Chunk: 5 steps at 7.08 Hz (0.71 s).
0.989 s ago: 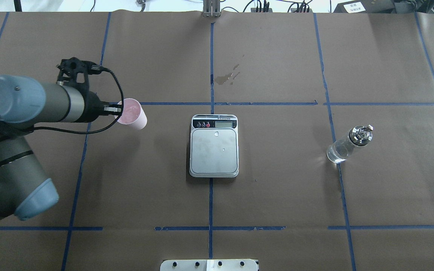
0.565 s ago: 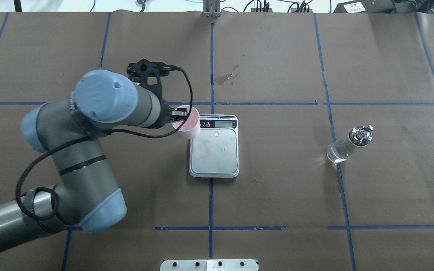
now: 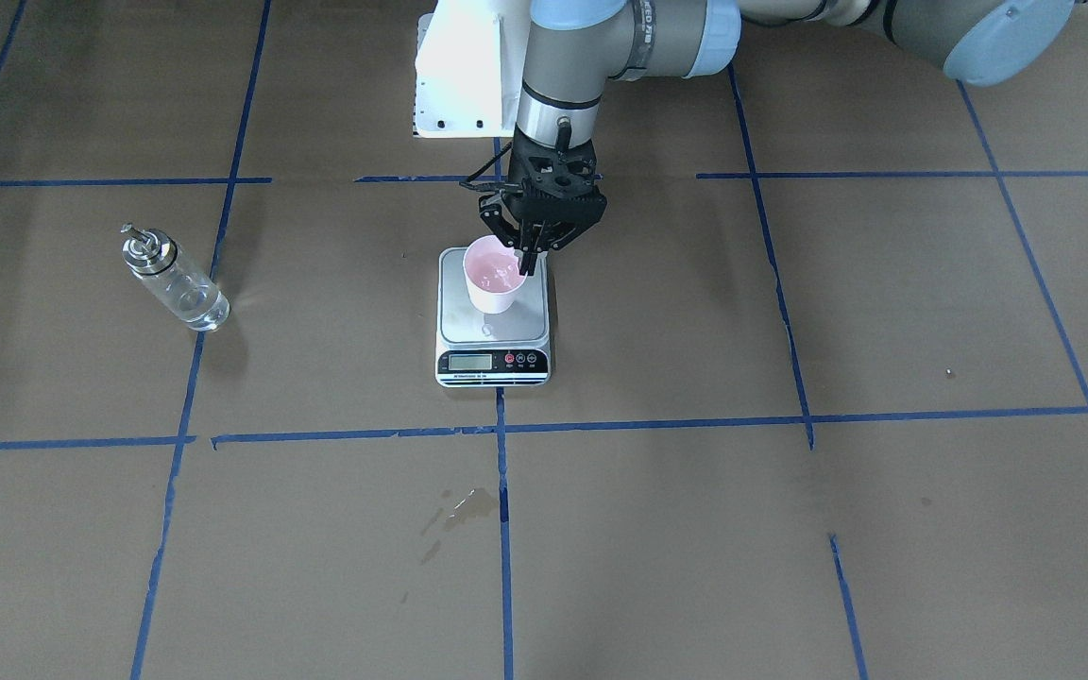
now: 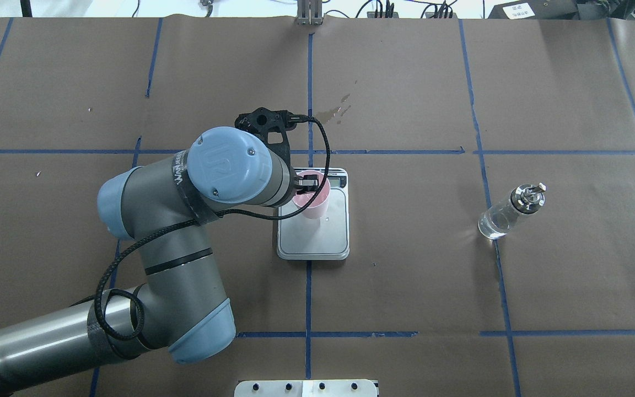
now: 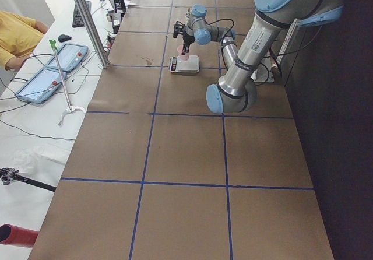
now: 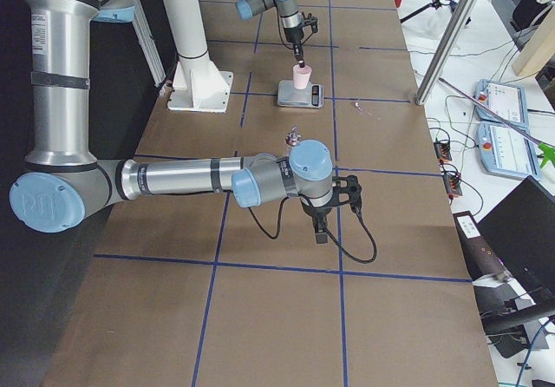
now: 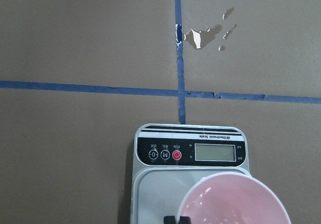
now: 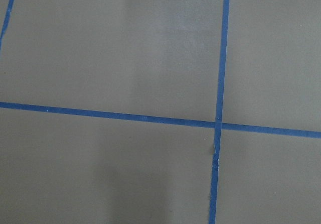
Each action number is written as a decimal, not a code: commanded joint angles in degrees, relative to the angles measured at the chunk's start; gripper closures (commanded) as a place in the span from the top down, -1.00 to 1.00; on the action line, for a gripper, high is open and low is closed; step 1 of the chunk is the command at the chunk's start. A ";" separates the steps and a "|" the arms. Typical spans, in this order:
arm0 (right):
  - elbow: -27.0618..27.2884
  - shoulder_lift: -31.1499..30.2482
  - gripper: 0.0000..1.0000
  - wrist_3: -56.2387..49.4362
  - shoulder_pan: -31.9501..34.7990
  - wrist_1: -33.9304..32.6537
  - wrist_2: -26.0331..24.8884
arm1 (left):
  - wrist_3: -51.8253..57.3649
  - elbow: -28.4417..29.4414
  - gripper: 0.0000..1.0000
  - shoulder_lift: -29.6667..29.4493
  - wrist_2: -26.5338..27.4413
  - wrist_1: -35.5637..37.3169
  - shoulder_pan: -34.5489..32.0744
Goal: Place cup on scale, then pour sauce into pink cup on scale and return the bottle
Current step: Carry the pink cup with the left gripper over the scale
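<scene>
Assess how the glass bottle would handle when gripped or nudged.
The bottle looks like smooth glass, so probably slippery and breakable if dropped. It stands tall on a narrow base with a metal pourer cap on top, so a sideways nudge may tip it; once down, its round body would likely roll.

The left arm [image 4: 185,231] lies across the robot's left side of the scale [image 4: 313,240]. The left gripper [image 3: 525,257], pinching the cup [image 3: 492,281], occupies the room over its platform. Around the bottle [image 4: 507,212], well apart, the table [image 4: 571,275] is free on every side.
</scene>
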 commanded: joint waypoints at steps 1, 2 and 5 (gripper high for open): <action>0.32 -0.09 1.00 0.03 0.00 0.00 -0.02 | -0.09 0.26 -1.00 0.08 0.99 -0.03 1.45; 0.50 -0.09 1.00 0.03 0.00 -0.09 0.07 | -0.09 0.34 -1.00 0.26 2.39 0.06 2.16; 2.25 -1.49 1.00 0.12 0.00 -0.09 0.07 | -0.09 0.26 -0.98 0.35 2.32 -0.03 2.25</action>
